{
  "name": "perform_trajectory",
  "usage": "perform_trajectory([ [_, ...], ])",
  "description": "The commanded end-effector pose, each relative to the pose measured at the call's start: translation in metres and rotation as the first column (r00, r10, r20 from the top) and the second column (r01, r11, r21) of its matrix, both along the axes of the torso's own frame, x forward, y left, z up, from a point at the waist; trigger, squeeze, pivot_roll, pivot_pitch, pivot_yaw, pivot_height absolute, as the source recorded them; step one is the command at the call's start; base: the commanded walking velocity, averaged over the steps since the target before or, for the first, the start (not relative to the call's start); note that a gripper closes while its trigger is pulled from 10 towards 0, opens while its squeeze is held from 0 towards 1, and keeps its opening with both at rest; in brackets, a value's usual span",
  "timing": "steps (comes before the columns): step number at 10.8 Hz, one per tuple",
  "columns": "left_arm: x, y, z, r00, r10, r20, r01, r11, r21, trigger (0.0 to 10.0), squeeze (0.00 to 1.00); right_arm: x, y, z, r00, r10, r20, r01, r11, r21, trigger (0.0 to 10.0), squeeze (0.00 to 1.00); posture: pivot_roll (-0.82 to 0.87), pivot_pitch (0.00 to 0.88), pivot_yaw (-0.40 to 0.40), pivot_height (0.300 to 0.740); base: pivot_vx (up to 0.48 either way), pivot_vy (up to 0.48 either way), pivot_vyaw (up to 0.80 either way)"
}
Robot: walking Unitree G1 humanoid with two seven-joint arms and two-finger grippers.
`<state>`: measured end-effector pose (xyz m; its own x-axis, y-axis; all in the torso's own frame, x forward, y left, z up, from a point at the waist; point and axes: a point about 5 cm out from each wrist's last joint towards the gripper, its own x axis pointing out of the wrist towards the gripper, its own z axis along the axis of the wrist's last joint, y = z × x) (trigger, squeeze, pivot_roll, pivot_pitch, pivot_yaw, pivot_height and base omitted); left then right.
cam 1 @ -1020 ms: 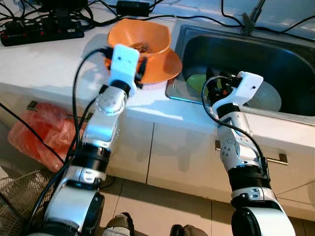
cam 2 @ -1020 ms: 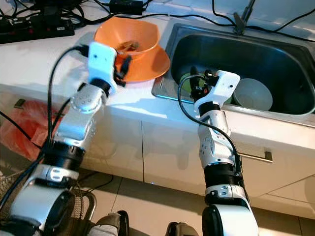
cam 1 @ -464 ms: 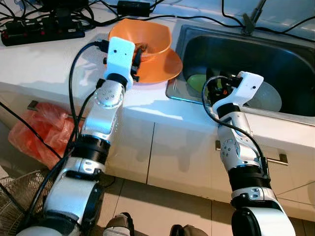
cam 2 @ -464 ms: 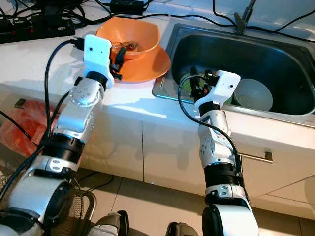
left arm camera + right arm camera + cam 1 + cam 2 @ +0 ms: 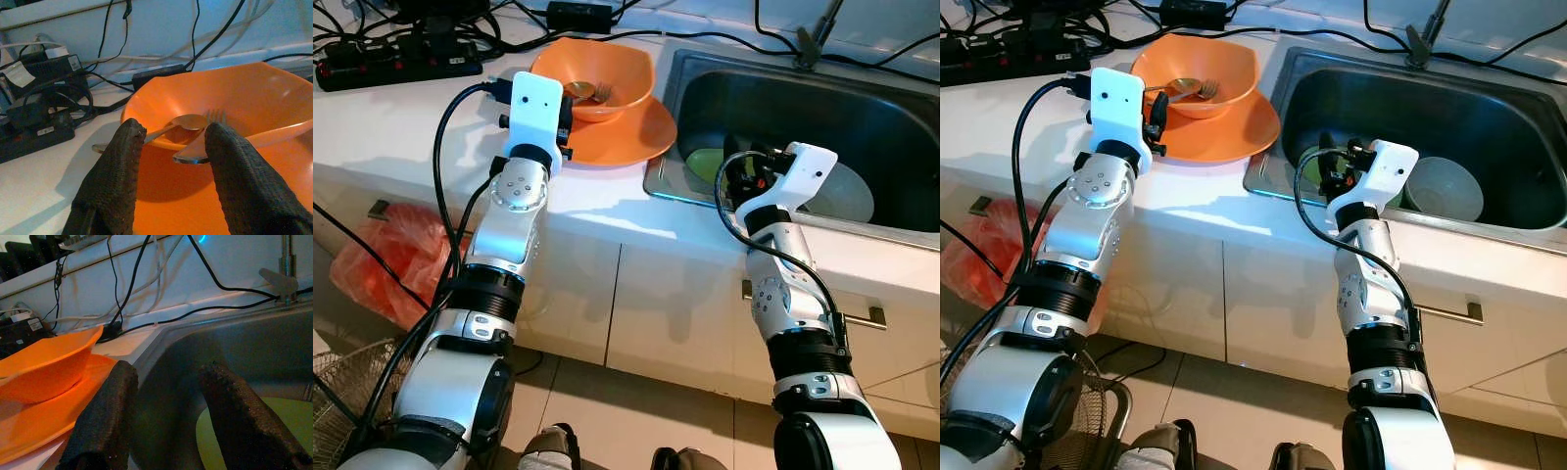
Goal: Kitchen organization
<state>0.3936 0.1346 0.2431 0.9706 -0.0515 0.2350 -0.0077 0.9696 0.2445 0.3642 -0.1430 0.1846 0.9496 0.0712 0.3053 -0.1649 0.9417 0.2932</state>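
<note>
The left gripper (image 5: pixel 168 142) is held open before the orange bowl (image 5: pixel 597 73), where a spoon (image 5: pixel 188 121) and fork (image 5: pixel 195 149) lie, seemingly for pickup; the right gripper (image 5: pixel 168 396), fingers apart, is poised over the sink (image 5: pixel 901 127).

Both eye views look steeply down from above the table (image 5: pixel 401 127), facing the sink (image 5: pixel 862 108), and share nearly the same scene, slightly offset sideways. The left wrist view sits low and close to the orange bowl (image 5: pixel 234 103) left of the sink, facing the cable-strewn back wall. The right wrist view looks from the sink's front edge across its basin, sharing that bowl (image 5: pixel 44 364).
</note>
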Motion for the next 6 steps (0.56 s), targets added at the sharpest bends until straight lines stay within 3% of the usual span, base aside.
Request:
perform_trajectory([
  [1,0.001,-0.004,0.004,1.000,-0.007,0.004,0.007,1.000,0.001,10.0,0.00,0.002,-0.002,0.005,1.000,-0.001,0.016,0.001,1.000,0.003,10.0,0.00,0.07,0.117,-0.073,0.740,0.000,0.000,0.00],
  [6,-0.001,-0.015,0.006,0.996,-0.084,0.024,0.085,0.996,-0.003,10.0,0.00,0.002,-0.002,0.005,1.000,0.000,0.017,0.000,1.000,0.003,10.0,0.00,0.07,0.115,-0.075,0.740,0.000,0.000,0.00],
])
